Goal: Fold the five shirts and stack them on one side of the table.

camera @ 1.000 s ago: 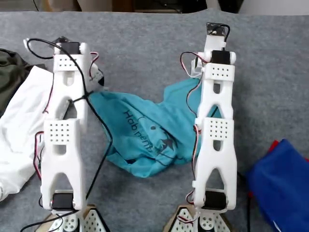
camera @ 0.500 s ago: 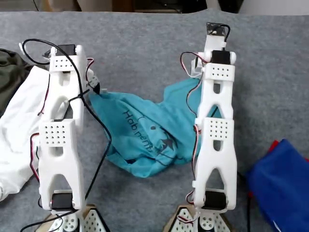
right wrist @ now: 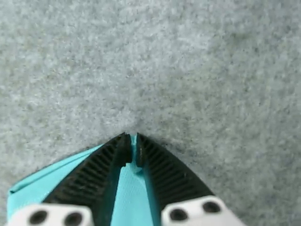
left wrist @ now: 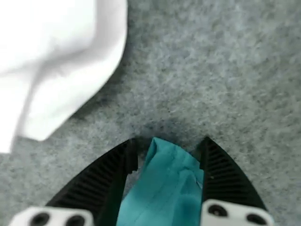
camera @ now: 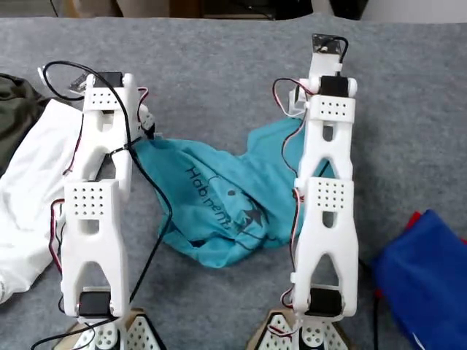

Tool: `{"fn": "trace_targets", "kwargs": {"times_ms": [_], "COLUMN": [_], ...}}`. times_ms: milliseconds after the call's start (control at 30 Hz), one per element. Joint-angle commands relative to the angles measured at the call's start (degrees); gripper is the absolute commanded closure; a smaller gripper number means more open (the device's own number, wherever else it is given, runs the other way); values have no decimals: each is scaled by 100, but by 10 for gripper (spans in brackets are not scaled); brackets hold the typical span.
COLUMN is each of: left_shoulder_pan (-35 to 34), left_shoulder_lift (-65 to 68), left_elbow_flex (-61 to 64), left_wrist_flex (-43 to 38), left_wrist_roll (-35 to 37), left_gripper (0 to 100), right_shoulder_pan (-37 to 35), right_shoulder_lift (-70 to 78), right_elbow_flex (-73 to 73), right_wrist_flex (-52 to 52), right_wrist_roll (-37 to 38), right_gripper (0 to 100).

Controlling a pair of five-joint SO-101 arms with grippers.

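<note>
Left gripper (left wrist: 170,141) sits low over the grey table (camera: 219,65) with its two black jaws standing moderately apart. A folded corner of the teal shirt (camera: 219,211) lies in the gap between them. The cloth looks loose there rather than pinched, though it nearly fills the space farther back. Just beyond the jaw tips is bare grey felt, and the edge of the white shirt (camera: 33,182) lies near, off to one side.

Over on the other arm, the right gripper (right wrist: 131,137) has its jaws drawn almost together, nipping a thin edge of the same teal shirt right at the tips. More of the teal cloth spreads out underneath the jaws.

From above, the teal shirt lies crumpled in the middle of the table between the two white arms, with its printed side up. Each arm is at one of its far corners.

The white shirt is spread along the left edge, with a dark green shirt (camera: 14,109) bunched beside it at the far left. A blue shirt (camera: 427,273) lies at the near right, well apart from the teal one, with a bit of red cloth (camera: 413,219) showing at its edge.
</note>
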Motion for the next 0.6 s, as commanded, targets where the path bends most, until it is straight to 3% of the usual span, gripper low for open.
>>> {"fn": "trace_targets", "kwargs": {"times_ms": [0, 233, 567], "left_shoulder_pan": [35, 26, 62], "left_shoulder_lift": [-22, 4, -4], "left_elbow_flex": [-369, -668, -677], "left_wrist_flex": [202, 378, 343], "left_wrist_roll": [35, 26, 9], "left_gripper": [829, 973, 981], "right_shoulder_pan": [66, 66, 75], "right_shoulder_lift": [-92, -92, -92], "right_elbow_flex": [-251, -251, -259], "right_wrist_flex": [-88, -88, -97], "right_wrist_roll": [62, 62, 44], "right_gripper": [992, 992, 992]}}
